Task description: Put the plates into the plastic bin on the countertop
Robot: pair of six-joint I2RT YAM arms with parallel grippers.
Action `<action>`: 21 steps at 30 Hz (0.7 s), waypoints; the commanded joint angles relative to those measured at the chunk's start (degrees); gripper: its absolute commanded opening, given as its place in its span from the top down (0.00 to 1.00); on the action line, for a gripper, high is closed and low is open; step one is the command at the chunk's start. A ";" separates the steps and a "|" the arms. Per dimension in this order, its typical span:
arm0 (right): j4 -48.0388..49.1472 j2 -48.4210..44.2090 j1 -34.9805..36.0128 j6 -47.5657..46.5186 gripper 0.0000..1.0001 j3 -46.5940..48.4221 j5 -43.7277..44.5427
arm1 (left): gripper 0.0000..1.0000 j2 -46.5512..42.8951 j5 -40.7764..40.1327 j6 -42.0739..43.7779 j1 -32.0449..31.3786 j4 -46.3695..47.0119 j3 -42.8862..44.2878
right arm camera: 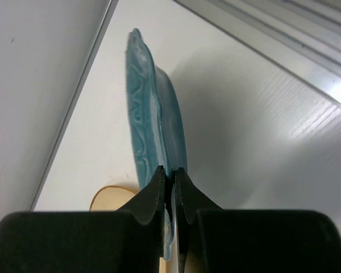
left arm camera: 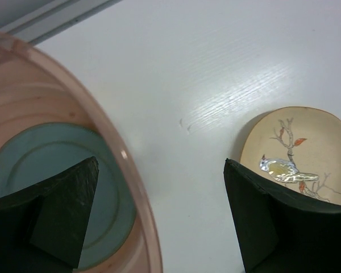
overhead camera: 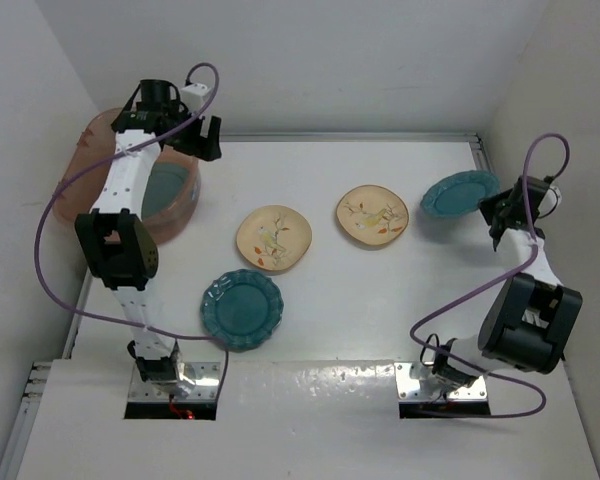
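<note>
Right wrist view shows my right fingers pressed together on the near rim of a teal scalloped plate, which stands out from the tips edge-on. Whether its far rim touches the bench I cannot tell. From above, the plastic bin lies well apart from those fingers, across the whole bench. The left fingers are spread wide, holding nothing, with the bin's rim running between them. One tip hangs over the grey-green plate lying inside the bin, the other over bare bench, a bird plate just past it. A second bird plate and another teal plate lie between the two pairs of fingers.

I judge this the pickup step for one plate: grip made, carry not yet begun. Next I would lift clear, keep the pinch firm since a thin rim may pivot, cross above the bird plates, and get the left arm away from the bin mouth before lowering.
</note>
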 commanded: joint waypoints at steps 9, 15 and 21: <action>1.90 -2.54 14.06 -3.25 1.00 13.48 -6.40 | 0.00 9.05 28.91 -4.72 -8.21 -0.58 8.68; 11.82 8.36 29.70 2.11 1.00 19.02 -20.46 | 0.00 15.20 33.99 -9.39 -11.73 2.32 10.02; 20.18 18.12 36.83 6.50 1.00 28.77 -29.35 | 0.00 17.76 28.36 -12.73 -9.99 4.08 9.15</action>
